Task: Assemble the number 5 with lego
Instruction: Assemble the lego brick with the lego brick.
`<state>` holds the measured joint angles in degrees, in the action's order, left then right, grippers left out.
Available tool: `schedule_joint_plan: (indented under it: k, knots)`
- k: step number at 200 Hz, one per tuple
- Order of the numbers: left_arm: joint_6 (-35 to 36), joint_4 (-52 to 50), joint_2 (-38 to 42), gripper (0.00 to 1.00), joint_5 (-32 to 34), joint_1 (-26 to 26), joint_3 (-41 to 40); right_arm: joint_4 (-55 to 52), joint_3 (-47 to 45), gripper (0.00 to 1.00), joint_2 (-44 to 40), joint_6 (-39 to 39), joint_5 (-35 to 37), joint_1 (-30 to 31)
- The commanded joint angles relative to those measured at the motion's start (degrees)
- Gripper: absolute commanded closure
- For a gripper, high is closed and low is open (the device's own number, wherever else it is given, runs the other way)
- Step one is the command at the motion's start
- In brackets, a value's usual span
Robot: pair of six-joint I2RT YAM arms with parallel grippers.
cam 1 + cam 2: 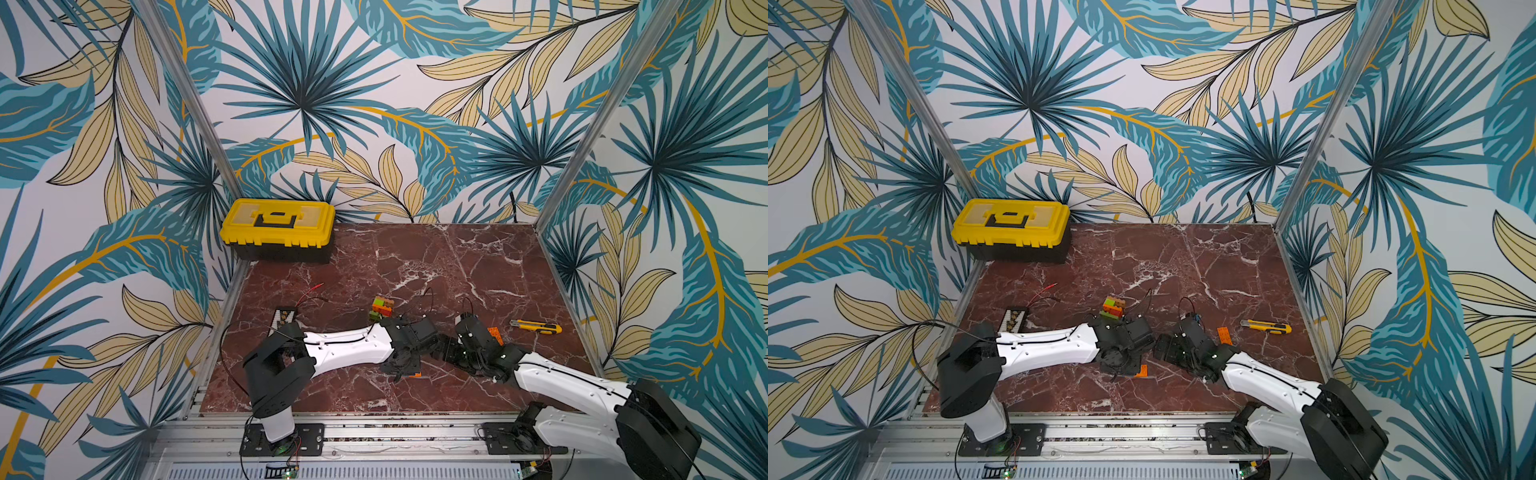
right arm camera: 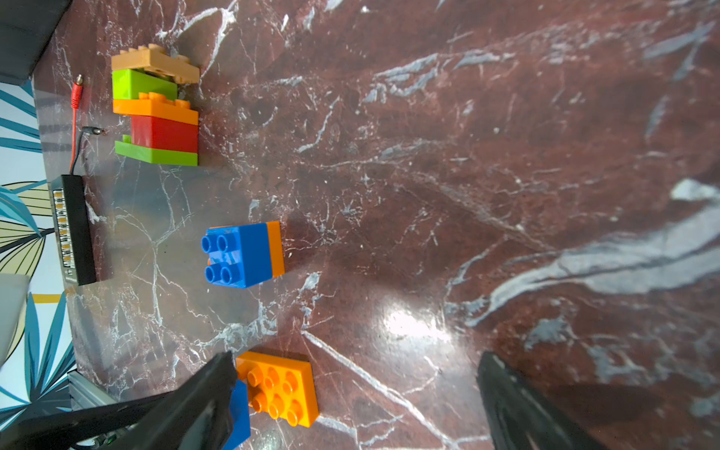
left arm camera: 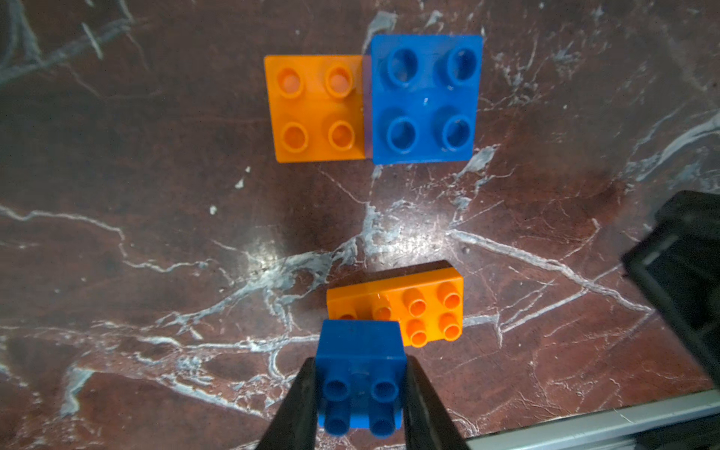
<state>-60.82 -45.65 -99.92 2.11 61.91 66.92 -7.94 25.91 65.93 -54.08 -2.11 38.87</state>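
A yellow toolbox (image 1: 1011, 228) stands at the far left corner of the red marble counter (image 1: 1204, 266). Near the left edge lies a black strip with yellow marks (image 1: 1016, 320), with red and black wires (image 1: 1045, 291) trailing from it. Mid-counter, a green, orange and red brick cluster (image 1: 1114, 307) sits just behind the left arm's wrist. The left hand (image 1: 1126, 368) points down, an orange brick (image 1: 1143, 371) poking out beside it. The right hand (image 1: 1163, 349) faces it, close by. Another orange brick (image 1: 1224, 336) lies by the right wrist, and a yellow utility knife (image 1: 1266, 327) lies toward the right edge.
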Motion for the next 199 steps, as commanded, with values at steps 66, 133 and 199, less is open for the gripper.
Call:
schedule_joint_plan:
  k: [66, 133, 199]
  knots:
    - [-0.53, 0.33, -2.29, 0.75, -0.36, 0.31, 3.37, 1.09, -1.2, 0.01, 1.58, -0.55, -0.53, -0.21]
    - [-0.79, -0.33, -3.88, 0.75, -0.71, 0.37, 3.6, 0.47, -1.3, 0.01, 1.4, -0.76, 0.27, -0.23]
    - [-1.08, -0.41, -1.84, 0.75, 0.75, 0.48, 3.58, 0.96, -1.29, 0.01, 1.59, -0.4, -0.43, -0.24]
